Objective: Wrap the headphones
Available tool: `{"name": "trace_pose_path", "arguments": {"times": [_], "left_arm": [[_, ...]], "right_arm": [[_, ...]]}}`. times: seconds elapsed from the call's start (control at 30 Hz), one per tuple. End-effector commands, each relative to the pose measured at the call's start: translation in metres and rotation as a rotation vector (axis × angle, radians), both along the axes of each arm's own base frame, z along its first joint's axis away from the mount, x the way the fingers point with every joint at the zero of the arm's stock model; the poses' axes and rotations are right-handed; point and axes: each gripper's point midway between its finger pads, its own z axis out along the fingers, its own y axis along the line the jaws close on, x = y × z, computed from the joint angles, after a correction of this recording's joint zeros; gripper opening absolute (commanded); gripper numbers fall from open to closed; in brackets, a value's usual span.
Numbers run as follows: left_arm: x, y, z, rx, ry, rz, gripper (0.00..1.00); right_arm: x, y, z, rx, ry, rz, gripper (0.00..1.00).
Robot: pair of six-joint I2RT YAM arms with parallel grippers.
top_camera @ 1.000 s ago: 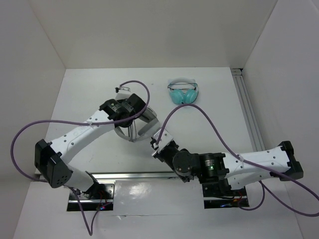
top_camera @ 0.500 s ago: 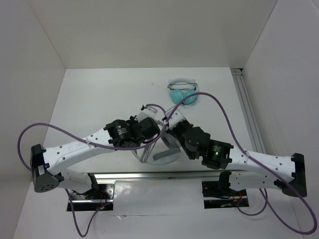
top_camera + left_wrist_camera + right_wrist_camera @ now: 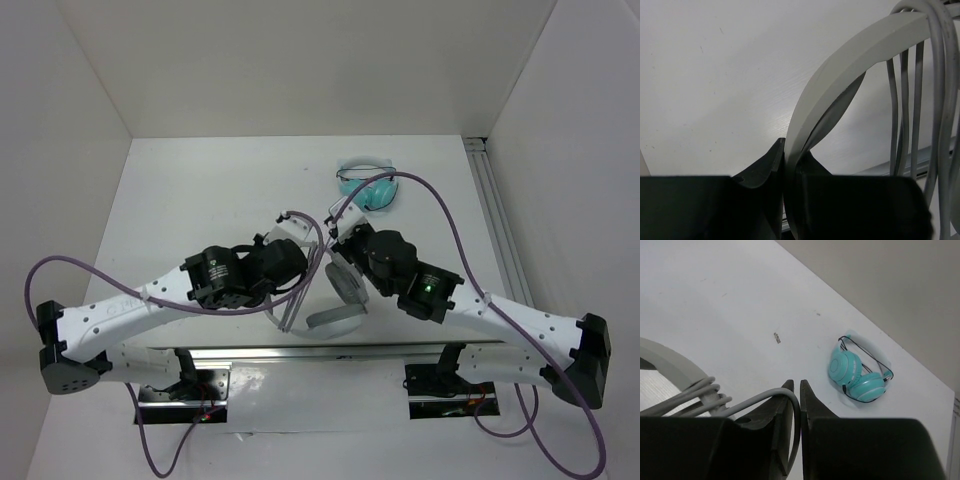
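Headphones (image 3: pixel 335 320) are held over the table's (image 3: pixel 200 190) near edge, mid-width, with the left jaws clamped on the headband (image 3: pixel 840 65) and the right jaws pinched almost closed on the cable (image 3: pixel 765 396). That thin hold looks likely to slip, which would loosen the coils lying round the band. The two wrists sit nearly touching, so a wide swing risks a collision. Teal headphones (image 3: pixel 368 190) crowd the far side; open room lies toward the far-left corner.
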Motion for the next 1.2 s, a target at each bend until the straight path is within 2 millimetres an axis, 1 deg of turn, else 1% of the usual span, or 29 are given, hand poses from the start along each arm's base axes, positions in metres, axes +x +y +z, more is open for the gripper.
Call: {"name": "trace_pose_path", "arguments": {"times": [0.0,0.03,0.07,0.1,0.17,0.2,0.23,0.3,0.33,0.43,0.47,0.5,0.53,0.6,0.63,0.67,0.73,0.77,0.8,0.83,0.87,0.9,0.93,0.97,1.03,1.07,1.1,1.13,1.17], "left_arm": [[-0.027,0.004,0.007,0.022,0.082,-0.138,0.0],[-0.027,0.003,0.011,0.0,0.071,-0.139,0.0],[-0.029,-0.002,0.016,-0.029,0.075,-0.164,0.0],[-0.027,-0.005,0.018,-0.045,0.066,-0.165,0.0],[-0.028,-0.003,0.021,-0.051,0.057,-0.173,0.0],[-0.028,-0.003,0.021,-0.051,0.057,-0.173,0.0],[-0.028,-0.003,0.021,-0.051,0.057,-0.173,0.0],[-0.025,-0.002,0.02,-0.036,0.047,-0.161,0.0],[-0.022,-0.003,0.022,-0.042,0.032,-0.154,0.0],[-0.015,-0.002,0.035,-0.063,-0.015,-0.12,0.0],[-0.014,-0.003,0.041,-0.075,-0.029,-0.115,0.0],[-0.01,-0.003,0.043,-0.067,-0.042,-0.103,0.0],[-0.008,-0.007,0.05,-0.086,-0.054,-0.087,0.0],[-0.002,-0.003,0.059,-0.082,-0.087,-0.05,0.0],[-0.002,0.0,0.067,-0.098,-0.098,-0.033,0.0],[-0.001,0.003,0.072,-0.097,-0.109,-0.025,0.0],[0.0,0.004,0.08,-0.12,-0.122,-0.006,0.0],[0.0,0.006,0.086,-0.124,-0.131,-0.001,0.0],[0.0,0.006,0.089,-0.132,-0.135,0.0,0.0],[-0.001,0.01,0.09,-0.129,-0.134,0.0,0.0],[0.0,0.01,0.095,-0.145,-0.145,0.013,0.0],[-0.002,0.014,0.098,-0.15,-0.146,0.013,0.0],[-0.002,0.017,0.101,-0.156,-0.157,0.02,0.0],[-0.002,0.017,0.101,-0.156,-0.157,0.02,0.0],[-0.002,0.022,0.108,-0.194,-0.177,0.034,0.0],[-0.001,0.023,0.113,-0.21,-0.193,0.043,0.0],[-0.002,0.027,0.112,-0.214,-0.2,0.038,0.0],[0.001,0.024,0.118,-0.25,-0.229,0.04,0.0],[0.001,0.024,0.121,-0.266,-0.243,0.034,0.0]], "right_arm": [[0.024,-0.025,0.042,0.13,-0.033,-0.092,0.16],[0.026,-0.021,0.036,0.126,-0.015,-0.07,0.18],[0.028,-0.02,0.036,0.136,-0.008,-0.056,0.22],[0.027,-0.014,0.025,0.116,0.026,-0.018,0.24],[0.028,-0.013,0.036,0.144,0.02,-0.005,0.27],[0.031,-0.014,0.031,0.142,0.039,-0.01,0.29],[0.031,-0.011,0.035,0.152,0.037,0.02,0.3],[0.032,-0.01,0.032,0.153,0.055,0.049,0.32],[0.027,-0.005,0.029,0.145,0.07,0.087,0.32],[0.022,0.001,0.029,0.161,0.077,0.139,0.32],[0.021,0.002,0.023,0.152,0.088,0.148,0.27],[0.019,0.002,0.029,0.166,0.074,0.159,0.25],[0.019,0.003,0.025,0.173,0.08,0.158,0.21],[0.021,0.001,0.017,0.176,0.094,0.147,0.07],[0.022,0.002,0.016,0.191,0.093,0.147,0.05],[0.021,0.002,0.005,0.191,0.111,0.144,0.03],[0.021,0.003,-0.003,0.199,0.118,0.142,0.03],[0.022,0.001,0.002,0.225,0.101,0.131,0.03],[0.022,0.0,-0.006,0.218,0.109,0.13,0.03],[0.024,-0.002,-0.008,0.229,0.114,0.12,0.03],[0.026,-0.006,-0.003,0.242,0.099,0.11,0.03],[0.022,-0.001,-0.005,0.243,0.103,0.146,0.03],[0.023,-0.002,-0.011,0.249,0.121,0.149,0.05],[0.02,0.002,-0.002,0.279,0.11,0.201,0.07],[0.014,0.006,-0.007,0.289,0.127,0.264,0.09],[0.011,0.009,-0.004,0.313,0.137,0.294,0.11],[0.004,0.015,-0.006,0.319,0.153,0.354,0.12],[0.003,0.017,-0.01,0.32,0.174,0.38,0.12],[-0.003,0.022,-0.01,0.327,0.19,0.42,0.12]]}}
